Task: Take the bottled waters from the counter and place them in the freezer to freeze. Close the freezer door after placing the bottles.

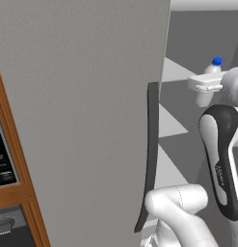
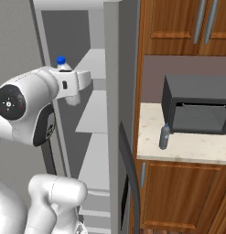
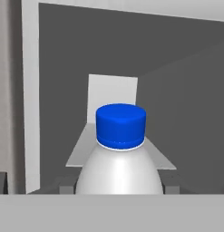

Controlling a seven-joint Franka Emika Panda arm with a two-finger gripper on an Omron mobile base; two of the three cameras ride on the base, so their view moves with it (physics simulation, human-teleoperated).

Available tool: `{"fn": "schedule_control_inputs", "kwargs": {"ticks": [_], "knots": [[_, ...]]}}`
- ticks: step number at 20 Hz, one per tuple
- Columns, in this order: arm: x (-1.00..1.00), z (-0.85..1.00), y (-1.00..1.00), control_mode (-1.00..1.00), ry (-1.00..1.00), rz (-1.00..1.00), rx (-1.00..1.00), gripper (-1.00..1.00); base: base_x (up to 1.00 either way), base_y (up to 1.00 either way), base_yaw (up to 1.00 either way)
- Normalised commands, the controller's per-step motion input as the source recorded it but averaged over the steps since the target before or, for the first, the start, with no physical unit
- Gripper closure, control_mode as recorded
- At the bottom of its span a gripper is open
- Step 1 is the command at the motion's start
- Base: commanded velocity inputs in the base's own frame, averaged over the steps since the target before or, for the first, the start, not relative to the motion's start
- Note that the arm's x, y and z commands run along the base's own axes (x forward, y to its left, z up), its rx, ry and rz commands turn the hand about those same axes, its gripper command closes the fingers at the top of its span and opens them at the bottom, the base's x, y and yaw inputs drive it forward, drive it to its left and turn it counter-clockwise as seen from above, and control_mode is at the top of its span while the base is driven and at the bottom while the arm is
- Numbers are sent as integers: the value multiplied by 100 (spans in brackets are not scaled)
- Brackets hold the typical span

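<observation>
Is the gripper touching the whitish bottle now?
Touching. In the hand view, the whitish bottle sits between the gripper fingers, both pressed against its sides.

Whitish bottle (image 3: 119, 170) bottom cut off

The freezer (image 2: 98, 114) stands open, with pale grey-white shelves (image 2: 96, 112) stacked one above another between its grey walls; at least 3 shelves show in the right base view, and what rests on them there cannot be told. To the right, the beige speckled counter (image 2: 187, 146) sits on brown wooden cabinets (image 2: 178, 196). On it stand 1 dark microwave (image 2: 196, 109) and, just in front of its left corner, 1 upright smoky grey bottle (image 2: 164, 136).
</observation>
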Motion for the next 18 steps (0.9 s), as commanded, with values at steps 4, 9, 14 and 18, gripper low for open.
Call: {"fn": "schedule_control_inputs", "kwargs": {"ticks": [4,9,14,18], "knots": [[19,22,0,-100,0,1,-5,100,0,0,0],[36,14,0,-100,4,0,-1,100,0,0,0],[49,0,0,-100,2,5,0,100,0,0,0],[46,0,0,-100,0,15,0,100,0,0,0]]}}
